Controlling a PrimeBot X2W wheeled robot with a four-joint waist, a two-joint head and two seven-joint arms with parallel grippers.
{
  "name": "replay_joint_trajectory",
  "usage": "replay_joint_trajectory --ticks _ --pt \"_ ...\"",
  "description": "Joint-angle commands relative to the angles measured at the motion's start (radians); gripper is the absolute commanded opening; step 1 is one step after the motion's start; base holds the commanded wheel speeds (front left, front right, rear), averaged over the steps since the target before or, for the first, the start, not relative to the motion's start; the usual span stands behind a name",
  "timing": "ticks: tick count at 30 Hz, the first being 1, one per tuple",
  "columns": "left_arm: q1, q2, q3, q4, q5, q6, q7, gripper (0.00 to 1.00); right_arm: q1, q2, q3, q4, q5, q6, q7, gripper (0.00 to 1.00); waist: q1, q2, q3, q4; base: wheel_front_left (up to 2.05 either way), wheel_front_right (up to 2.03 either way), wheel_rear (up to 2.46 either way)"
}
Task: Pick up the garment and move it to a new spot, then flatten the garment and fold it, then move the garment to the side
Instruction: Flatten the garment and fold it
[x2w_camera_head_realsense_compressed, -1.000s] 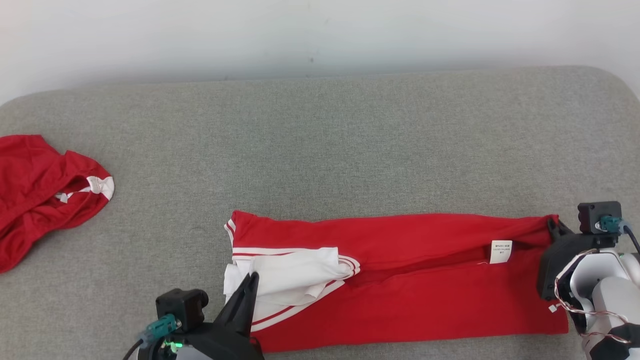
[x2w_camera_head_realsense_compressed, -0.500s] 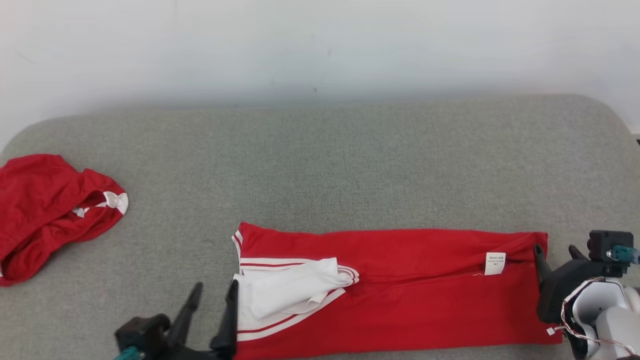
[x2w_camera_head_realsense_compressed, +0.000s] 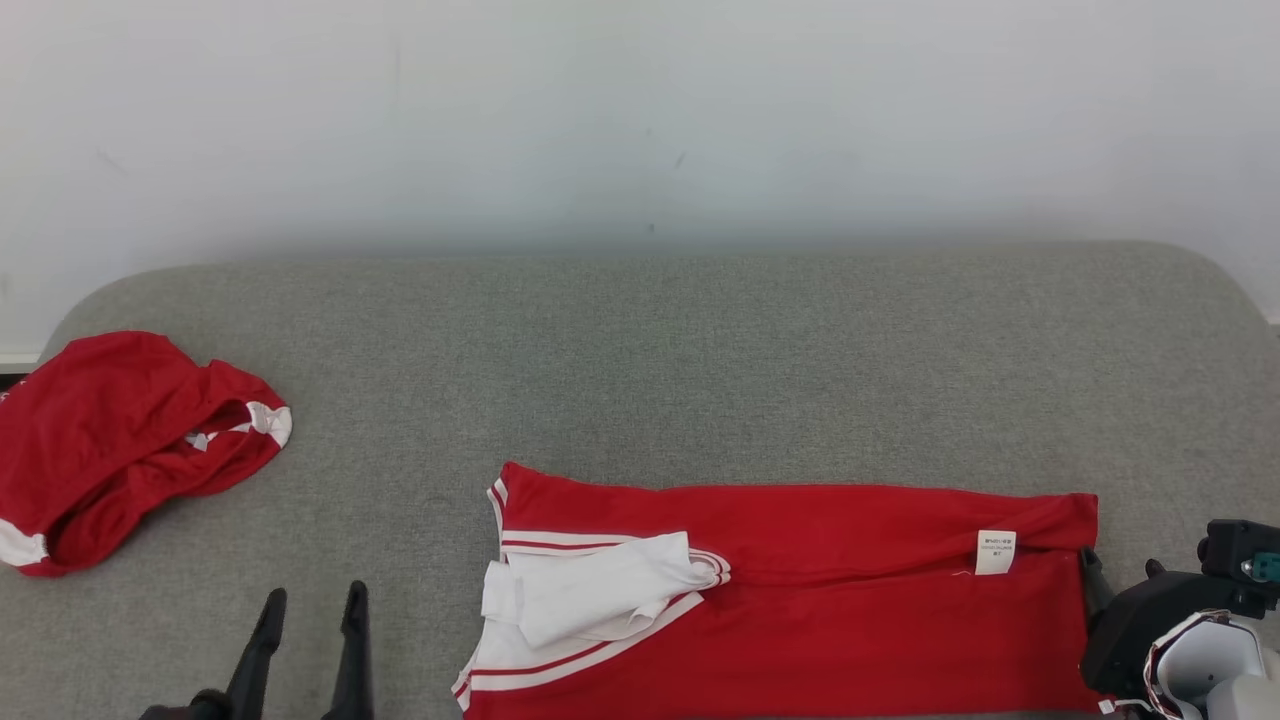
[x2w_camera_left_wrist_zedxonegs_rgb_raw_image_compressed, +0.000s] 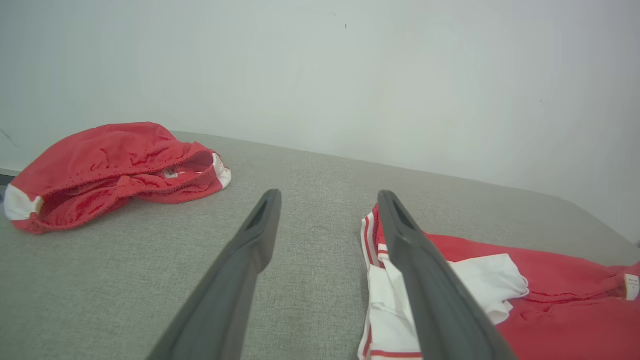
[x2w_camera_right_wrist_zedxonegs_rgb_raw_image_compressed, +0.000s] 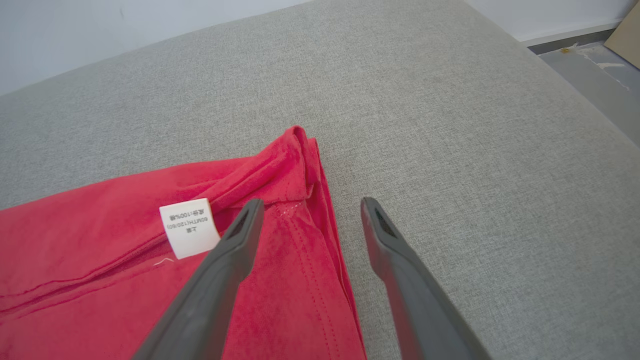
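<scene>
Head view: a grey padded surface (x2w_camera_head_realsense_compressed: 700, 350) runs across the frame below a pale wall (x2w_camera_head_realsense_compressed: 640, 100). On its near middle and right lies the garment (x2w_camera_head_realsense_compressed: 850, 640), red and folded into a long flat band. A white sleeve (x2w_camera_head_realsense_compressed: 590, 595) with striped trim is bunched at its left end, and a small label (x2w_camera_head_realsense_compressed: 994, 552) sits near its right end. A second red garment (x2w_camera_head_realsense_compressed: 120, 440) lies crumpled at the far left. The left gripper (x2w_camera_head_realsense_compressed: 315, 592) points up from the lower left, fingers spread wide and empty, clear of the cloth. The right gripper (x2w_camera_right_wrist_zedxonegs_rgb_raw_image_compressed: 311, 201) is at the garment's right edge with its jaws wide, gripping nothing; one finger is over cloth, the other over bare surface.
</scene>
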Motion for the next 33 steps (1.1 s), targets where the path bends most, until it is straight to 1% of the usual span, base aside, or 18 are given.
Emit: replay_joint_trajectory --ticks 1,7,13,18,22,28,33 --pt "0.017 -0.008 0.02 0.0 0.015 -0.009 -0.002 1.0 0.009 0.002 -0.008 -0.001 0.006 -0.003 0.0 1.0 0.0001 0.0 -0.001 0.002 0.0 0.0 0.0" --pt "0.049 -0.064 0.163 -0.005 0.079 -0.054 -0.001 1.0 -0.008 0.008 -0.041 0.014 0.007 -0.003 0.011 1.0 0.0001 0.0 0.009 0.009 0.0 0.0 0.0" --pt "0.016 -0.109 0.25 -0.003 0.124 -0.096 -0.001 1.0 -0.065 0.009 -0.068 0.044 -0.004 -0.003 0.011 1.0 0.0001 0.0 0.049 0.023 0.0 0.0 0.0" --pt "-0.014 -0.129 0.266 -0.005 0.147 -0.116 -0.001 1.0 -0.109 0.019 -0.087 0.061 -0.017 -0.003 0.004 1.0 0.0001 0.0 0.086 0.032 0.0 0.0 0.0" --pt "-0.035 -0.139 0.266 0.007 0.156 -0.132 -0.001 1.0 -0.134 0.014 -0.114 0.093 -0.057 -0.003 0.019 1.0 0.0001 0.0 0.116 0.041 0.0 0.0 0.0" --pt "-0.06 -0.144 0.271 0.036 0.157 -0.147 -0.001 1.0 -0.162 0.03 -0.164 0.142 -0.096 -0.003 0.01 1.0 0.0001 0.0 0.142 0.053 0.0 0.0 0.0" --pt "-0.076 -0.143 0.275 0.059 0.155 -0.158 -0.001 1.0 -0.168 0.048 -0.18 0.205 -0.116 -0.003 0.061 1.0 0.0001 0.0 0.15 0.057 0.0 0.0 0.0"
